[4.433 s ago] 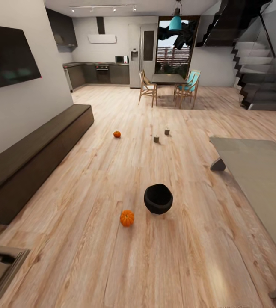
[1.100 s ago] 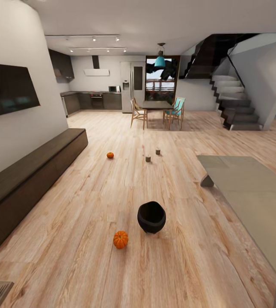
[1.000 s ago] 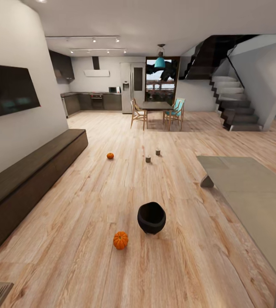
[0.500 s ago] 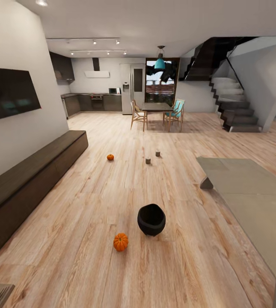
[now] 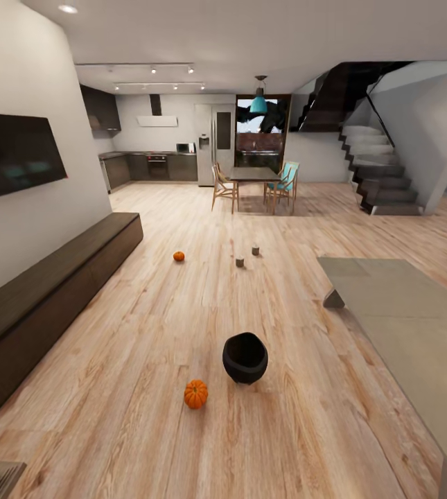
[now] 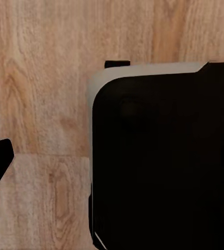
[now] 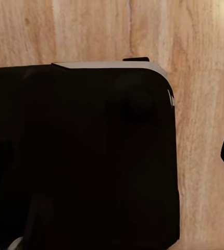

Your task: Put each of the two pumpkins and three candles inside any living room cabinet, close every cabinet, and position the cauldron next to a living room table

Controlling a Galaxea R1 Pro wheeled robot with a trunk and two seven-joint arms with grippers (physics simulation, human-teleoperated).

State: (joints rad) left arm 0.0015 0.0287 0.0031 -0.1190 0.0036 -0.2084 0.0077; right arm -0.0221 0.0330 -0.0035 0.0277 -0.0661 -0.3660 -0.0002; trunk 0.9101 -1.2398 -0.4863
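Sitting on the floor [image 5: 147,326], every task thing I can see is unplaced, so I judge the job not started. One pumpkin [image 5: 196,394] lies just beside the cauldron [image 5: 245,357], on its near left. A second pumpkin [image 5: 179,256] and two candles [image 5: 240,261] lie well beyond the cauldron, toward the dining chairs; I can find no third candle.

The cauldron stands upright, mouth up and tipped a little toward the camera, between the cabinet [image 5: 50,291] on its left and the grey surface [image 5: 403,312] on its right. It is near that surface but apart, so it may need shifting. The cabinet's long axis runs along the TV wall, away from the camera; its front looks shut.

Wrist views give dark robot bodywork over planks; whether either hand is spread or holding anything, I cannot tell.
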